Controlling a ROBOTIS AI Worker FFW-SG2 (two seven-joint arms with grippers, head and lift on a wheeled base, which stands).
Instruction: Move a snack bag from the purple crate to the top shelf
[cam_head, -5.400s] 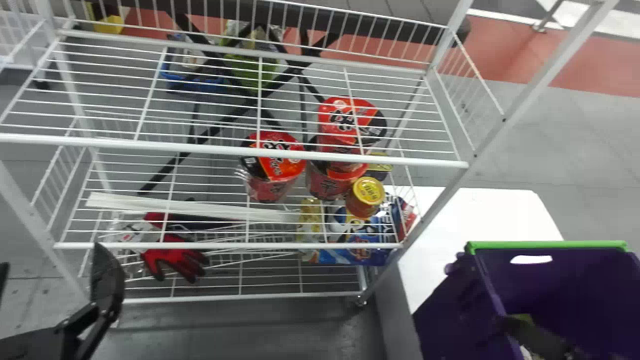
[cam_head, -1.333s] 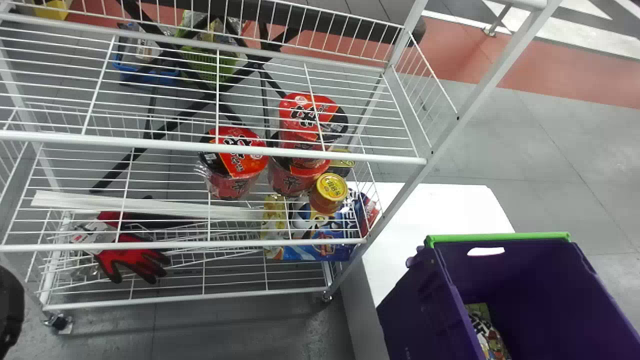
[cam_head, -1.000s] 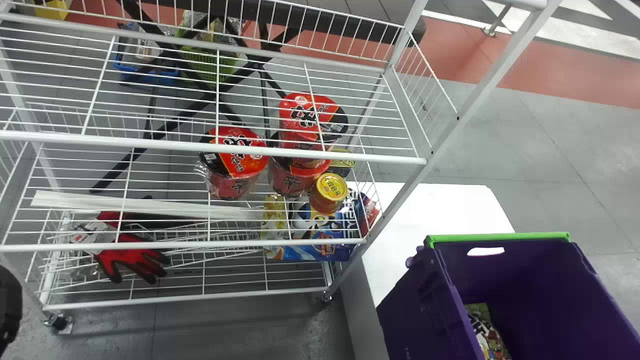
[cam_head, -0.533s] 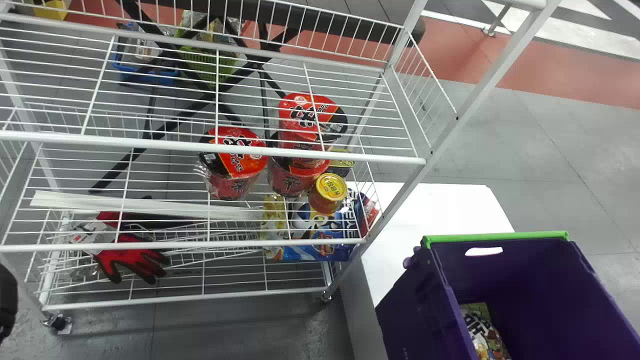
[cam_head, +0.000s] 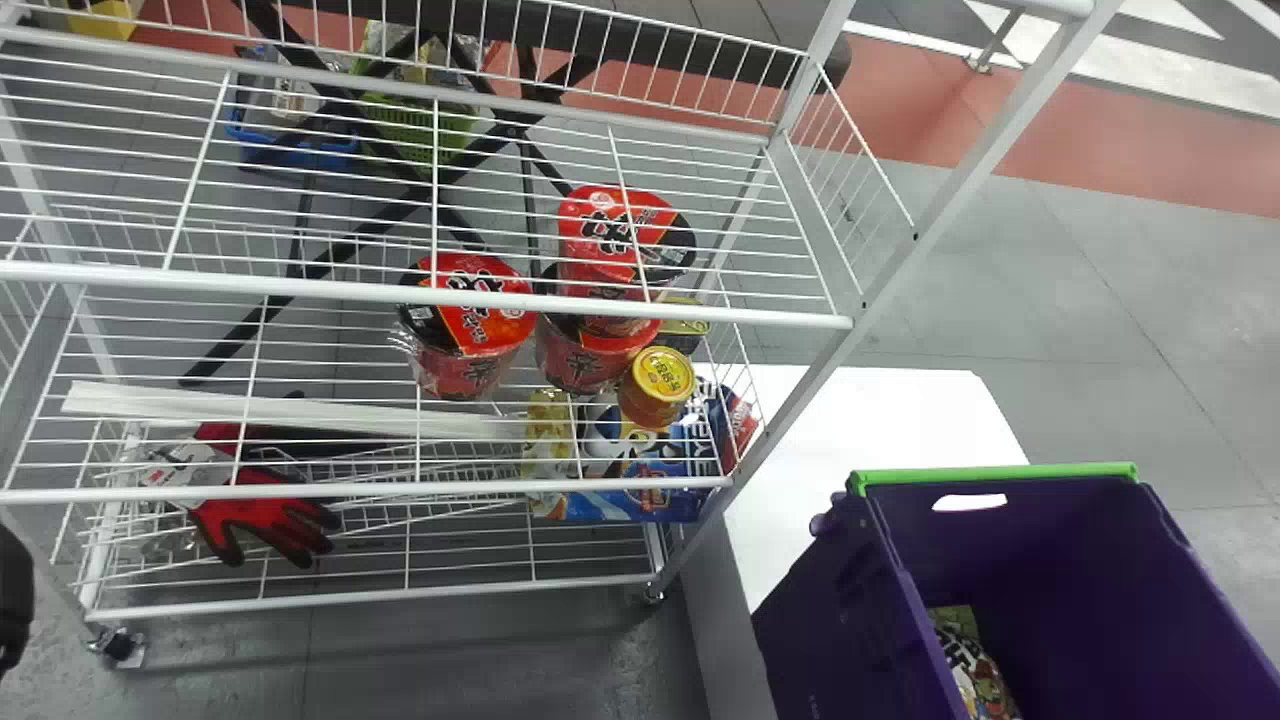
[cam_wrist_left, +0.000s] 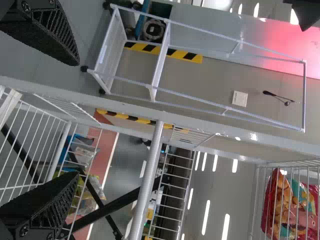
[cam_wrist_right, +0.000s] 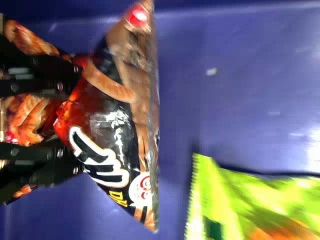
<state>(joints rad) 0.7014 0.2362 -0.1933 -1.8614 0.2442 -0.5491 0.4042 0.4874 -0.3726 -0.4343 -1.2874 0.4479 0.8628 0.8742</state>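
In the head view, the purple crate (cam_head: 830, 620) is at four o'clock. In it, the right gripper (cam_wrist_right: 75, 122) squeezes the snack bag (cam_wrist_right: 117, 137), maybe so it won't slip going to the top shelf (cam_head: 600, 302), ten o'clock. The left gripper (cam_wrist_left: 75, 119) is apart.

Looking down, head view shares rack (cam_head: 300, 288) with left wrist view, purple crate (cam_head: 840, 620) with close-in right wrist view.

My left gripper (cam_head: 12, 600) sits low at the head view's left edge, partly cut off. In the left wrist view, that left gripper (cam_wrist_left: 76, 120) is wide open, two black fingers (cam_wrist_left: 42, 30) well apart. Right gripper (cam_wrist_right: 77, 118): gripping, black fingers roughly parallel, drawn in closer together than the left pair, tips level.
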